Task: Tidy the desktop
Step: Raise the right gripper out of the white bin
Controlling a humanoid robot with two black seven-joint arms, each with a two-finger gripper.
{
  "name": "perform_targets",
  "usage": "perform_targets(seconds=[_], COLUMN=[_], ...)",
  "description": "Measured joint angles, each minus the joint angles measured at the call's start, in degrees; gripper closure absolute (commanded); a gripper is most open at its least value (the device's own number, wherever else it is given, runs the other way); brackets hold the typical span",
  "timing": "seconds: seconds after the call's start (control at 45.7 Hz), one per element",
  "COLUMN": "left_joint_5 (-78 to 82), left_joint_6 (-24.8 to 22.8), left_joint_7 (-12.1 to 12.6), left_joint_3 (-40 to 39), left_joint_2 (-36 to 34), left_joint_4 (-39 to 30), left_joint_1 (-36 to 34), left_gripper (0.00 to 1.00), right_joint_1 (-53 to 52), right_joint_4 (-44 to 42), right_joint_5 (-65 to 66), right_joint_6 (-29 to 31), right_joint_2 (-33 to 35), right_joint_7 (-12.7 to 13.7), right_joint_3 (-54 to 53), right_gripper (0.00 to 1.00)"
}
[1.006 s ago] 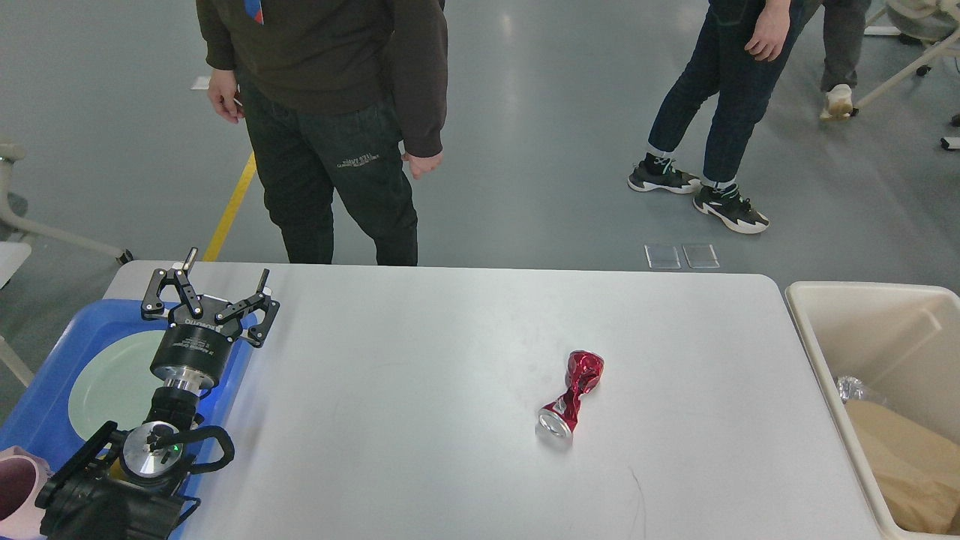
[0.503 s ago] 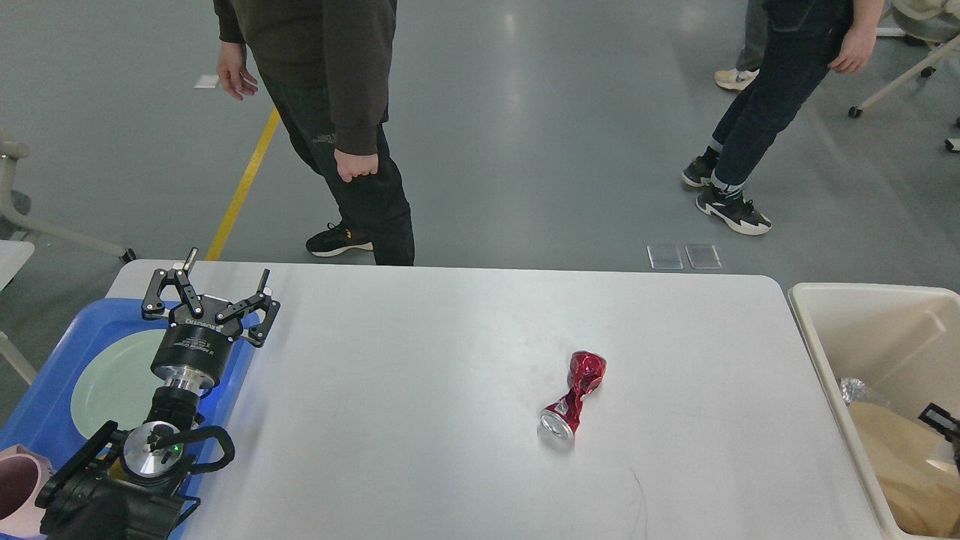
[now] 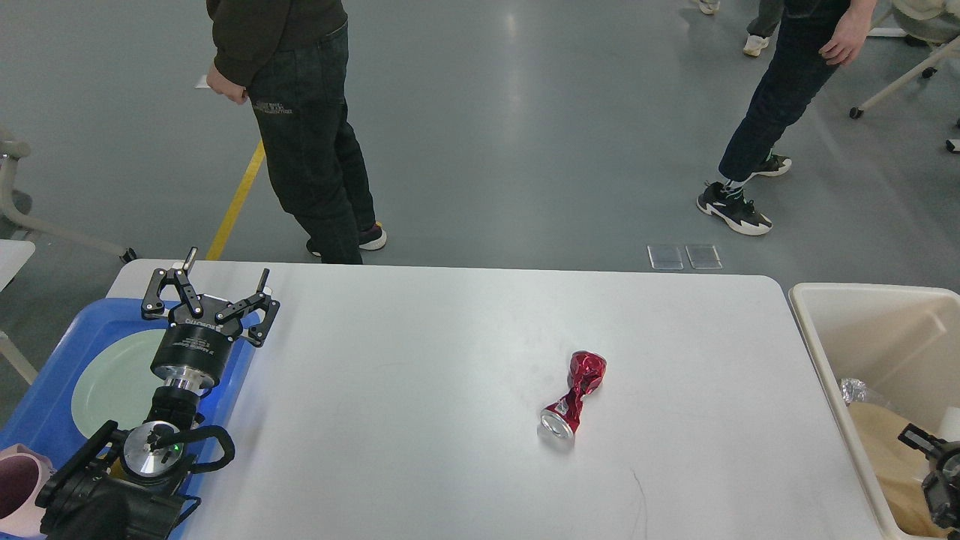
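The desktop (image 3: 420,375) fills the middle of the view, bare but for a crushed red can (image 3: 573,403) lying right of its centre, so clearing that can is likely still to come. The left gripper (image 3: 212,294) hovers spread wide and empty over the desktop's left edge; the right gripper (image 3: 930,461), barely in view beyond its right edge, cannot be read. Left of the desktop a blue tray (image 3: 45,420) holds a pale plate (image 3: 112,382), and the bin (image 3: 877,330) to its right holds crumpled brown paper, where the can probably belongs.

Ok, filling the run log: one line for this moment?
left pincer: open, over blue plastic tray | crushed red can: on white desktop

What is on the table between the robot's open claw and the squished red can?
Nothing. In the head view, bare white desktop lies between the left gripper and the crushed red can.
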State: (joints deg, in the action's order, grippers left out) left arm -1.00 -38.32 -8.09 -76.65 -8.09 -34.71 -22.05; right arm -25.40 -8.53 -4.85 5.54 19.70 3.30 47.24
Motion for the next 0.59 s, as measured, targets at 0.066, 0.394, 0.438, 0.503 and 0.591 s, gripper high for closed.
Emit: perform_targets(seconds=[0.066, 0.394, 0.438, 0.503, 0.591], left_joint_5=[0.0, 0.04, 0.04, 0.04, 0.04], left_joint_6=[0.0, 0.0, 0.0, 0.0, 0.0], left_joint_7=[0.0, 0.0, 0.0, 0.0, 0.0], left_joint_3=[0.0, -0.01, -0.01, -0.01, 0.0], left_joint_2=[0.0, 0.0, 0.0, 0.0, 0.0], left_joint_4=[0.0, 0.0, 0.0, 0.0, 0.0], left_joint_1=[0.0, 0.05, 0.05, 0.05, 0.05], left_gripper=[0.04, 0.04, 0.04, 0.04, 0.04], right_joint_1=[0.05, 0.86, 0.87, 0.88, 0.87], right_joint_4=[0.0, 0.02, 0.06, 0.09, 0.1], right_joint_5=[0.02, 0.16, 0.2, 0.25, 0.27], right_joint_6=[-1.37, -4.88, -4.82, -4.78, -4.76], right_joint_2=[-0.01, -0.08, -0.04, 0.11, 0.36], right_joint_7=[-0.11, -0.22, -0.22, -0.22, -0.22], right_joint_3=[0.01, 0.22, 0.22, 0.23, 0.23], right_gripper=[0.02, 0.0, 0.0, 0.0, 0.0])
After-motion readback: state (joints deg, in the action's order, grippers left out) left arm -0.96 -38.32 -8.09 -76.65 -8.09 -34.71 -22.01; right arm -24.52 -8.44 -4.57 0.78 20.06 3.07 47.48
